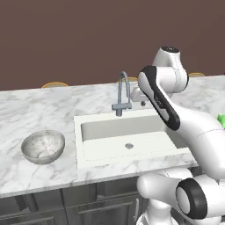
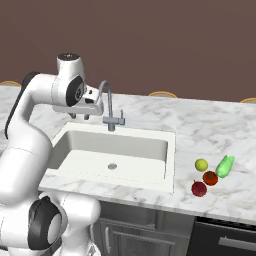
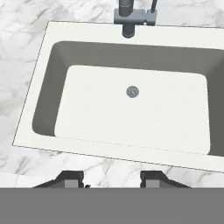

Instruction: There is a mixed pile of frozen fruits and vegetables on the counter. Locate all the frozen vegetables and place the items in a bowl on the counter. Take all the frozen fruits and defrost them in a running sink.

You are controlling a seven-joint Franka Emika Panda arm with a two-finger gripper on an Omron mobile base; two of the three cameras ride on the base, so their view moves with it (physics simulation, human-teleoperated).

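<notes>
Gripper [image 2: 80, 115] was raised near the faucet [image 2: 109, 107], just left of it in the right base view, over the far rim of the sink; its jaws stood open and nothing was seen between the finger tips [image 3: 72, 178], which the hand view showed pointing down over the near rim of the basin. Counter [image 1: 26, 110], white marble with grey veins, ran the full width of the scene over dark cabinets. Sink [image 1: 88, 154], a white rectangular basin with a central drain [image 3: 132, 91], sat in the middle of the counter. Bowl [image 1: 43, 146], grey and mottled, stood upright on the counter just left of the sink. On the counter right of the sink lay the four produce items, close together: the bright green pointed item [image 2: 225, 166] farthest right, the yellow-green ball [image 2: 201, 164] left of it, the red-orange round item [image 2: 210, 177] between and nearer, the dark red piece [image 2: 199, 188] nearest the front edge.
</notes>
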